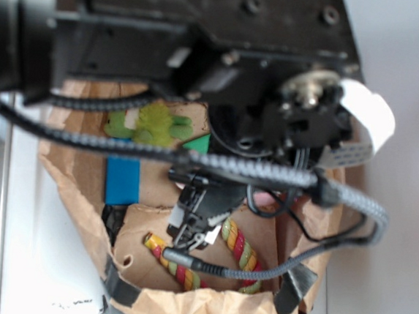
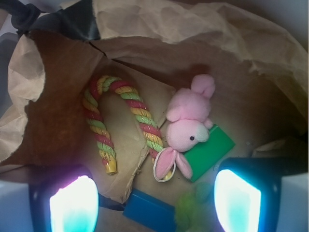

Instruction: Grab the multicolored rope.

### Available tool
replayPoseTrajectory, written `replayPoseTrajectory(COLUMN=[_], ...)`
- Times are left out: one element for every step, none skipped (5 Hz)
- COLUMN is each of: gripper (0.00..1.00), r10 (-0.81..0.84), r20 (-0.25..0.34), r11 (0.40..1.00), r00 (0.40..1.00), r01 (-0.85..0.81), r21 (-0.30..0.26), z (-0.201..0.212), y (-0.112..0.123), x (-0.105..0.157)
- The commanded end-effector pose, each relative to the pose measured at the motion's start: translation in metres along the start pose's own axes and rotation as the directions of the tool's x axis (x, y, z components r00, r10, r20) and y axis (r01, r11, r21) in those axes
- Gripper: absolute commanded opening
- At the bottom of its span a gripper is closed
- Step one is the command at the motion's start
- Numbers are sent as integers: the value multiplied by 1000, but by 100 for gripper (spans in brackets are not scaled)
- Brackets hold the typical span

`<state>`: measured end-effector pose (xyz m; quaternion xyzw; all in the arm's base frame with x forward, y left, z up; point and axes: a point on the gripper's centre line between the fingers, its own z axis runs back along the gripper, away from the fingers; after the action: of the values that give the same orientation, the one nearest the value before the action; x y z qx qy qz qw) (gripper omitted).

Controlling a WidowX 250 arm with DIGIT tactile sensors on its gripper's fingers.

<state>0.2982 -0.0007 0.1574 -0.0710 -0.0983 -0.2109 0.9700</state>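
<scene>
The multicolored rope (image 2: 145,120) is a thick twisted cord of red, yellow and light-green strands. It lies bent in a U on the brown floor of a paper bag, with the bend pointing away from me. In the exterior view the rope (image 1: 239,249) shows partly behind the arm. My gripper (image 2: 154,205) hangs above the bag floor, short of the rope's two ends. Its fingers (image 2: 72,203) are spread wide, so it is open with nothing held. The black gripper (image 1: 195,225) hovers by the rope's ends in the exterior view.
A pink bunny plush (image 2: 188,125) leans on the rope's right leg and covers that leg's end. A green block (image 2: 212,150), a blue block (image 2: 149,210) and a green plush (image 2: 190,212) lie close by. Crumpled bag walls (image 2: 193,29) surround everything. A grey braided cable (image 1: 195,156) crosses the exterior view.
</scene>
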Motion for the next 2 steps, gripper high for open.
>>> replayPoseTrajectory(gripper=[100,100], r10=[-22,-217], r20=[57,54], r11=[1000,976], r00=[998,975], r01=[21,217], r21=[23,-2], z=[18,8], y=[-7,-8], x=[11,1])
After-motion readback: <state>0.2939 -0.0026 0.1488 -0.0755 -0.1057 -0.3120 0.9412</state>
